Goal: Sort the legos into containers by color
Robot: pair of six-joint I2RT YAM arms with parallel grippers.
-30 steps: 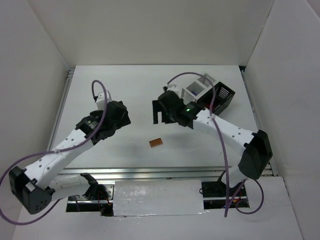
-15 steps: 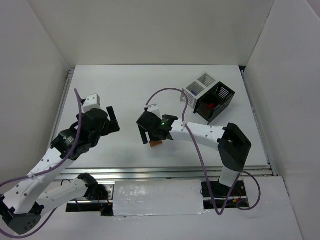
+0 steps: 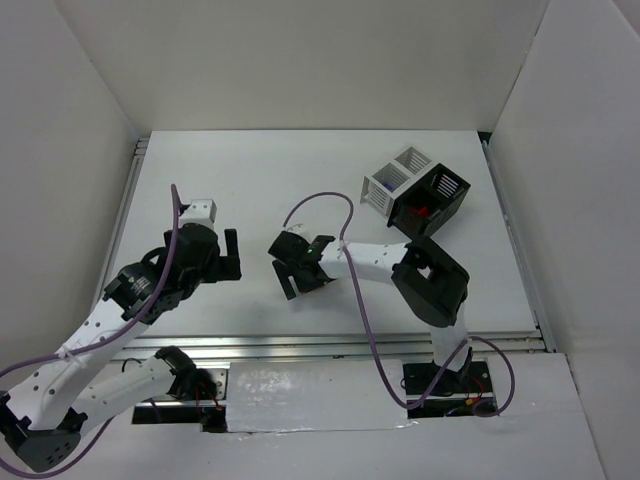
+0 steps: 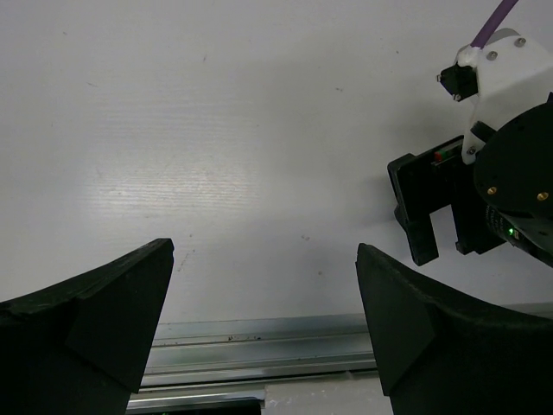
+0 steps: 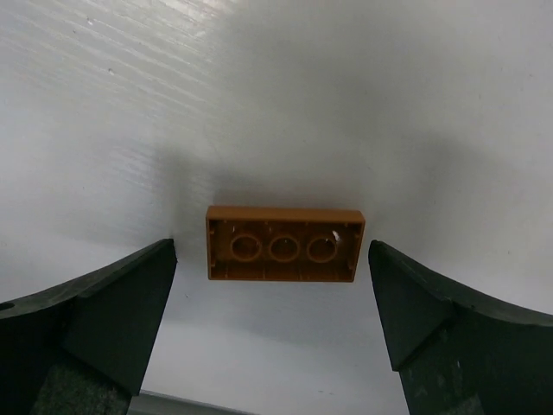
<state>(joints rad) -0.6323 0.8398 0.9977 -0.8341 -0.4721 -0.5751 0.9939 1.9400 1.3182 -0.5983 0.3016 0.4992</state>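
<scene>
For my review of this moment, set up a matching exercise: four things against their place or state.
Things:
1. lego
2. black container
3. white container
4. left gripper

States:
A. holds a red piece
B. open, nothing between its jaws
C. orange-brown, underside up, between the open jaws of the right gripper
D. beside the black one, nearer the table's middle

Pairs: 1-C, 2-A, 3-D, 4-B

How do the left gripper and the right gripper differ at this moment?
The right gripper hangs over a brown brick; the left gripper has only table between its fingers. The right gripper sits mid-table, the left gripper nearer the left edge. Both are open.
</scene>
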